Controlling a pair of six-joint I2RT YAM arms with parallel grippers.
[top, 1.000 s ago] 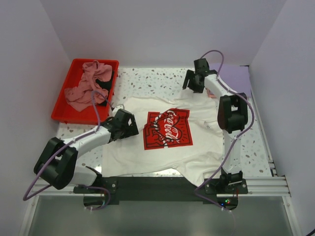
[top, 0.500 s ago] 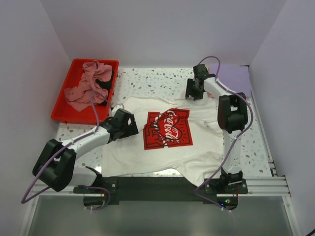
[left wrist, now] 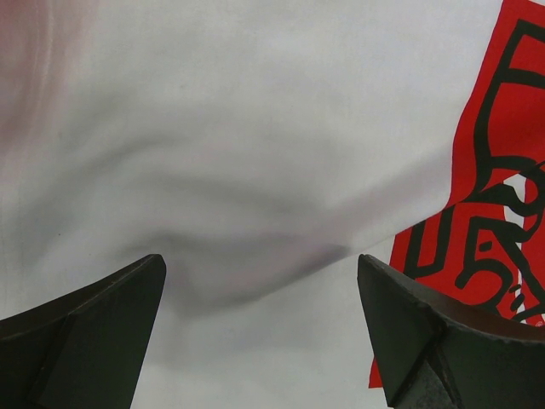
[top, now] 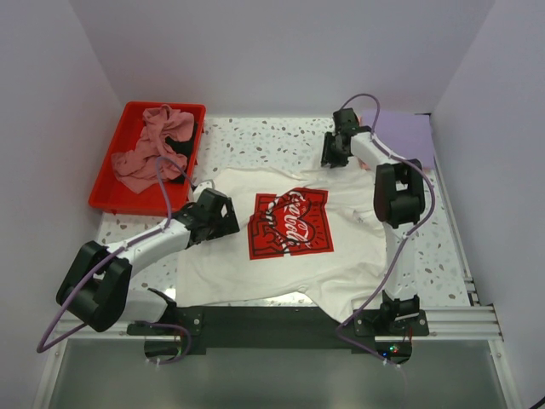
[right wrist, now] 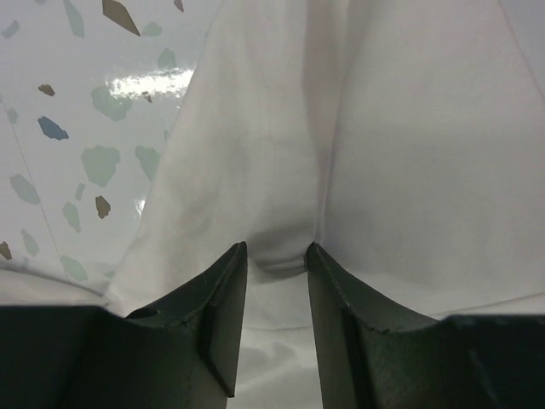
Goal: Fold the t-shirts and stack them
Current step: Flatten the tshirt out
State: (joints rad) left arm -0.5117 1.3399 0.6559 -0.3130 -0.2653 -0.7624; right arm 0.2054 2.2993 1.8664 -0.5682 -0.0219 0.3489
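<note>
Jaws: left gripper (left wrist: 260, 328) wide, right gripper (right wrist: 274, 319) pinching one white t-shirt (top: 281, 260); pink pile in one red tray (top: 111, 183).

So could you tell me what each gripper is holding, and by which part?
Right gripper pinches a fold at the white Coca-Cola t-shirt's far edge; left gripper holds nothing.

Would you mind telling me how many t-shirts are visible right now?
5: the white Coca-Cola t-shirt spread mid-table, a dusty-pink t-shirt bunched in the red tray with a black one under it, a lavender t-shirt far right with a salmon-orange one under it. More may be hidden.
</note>
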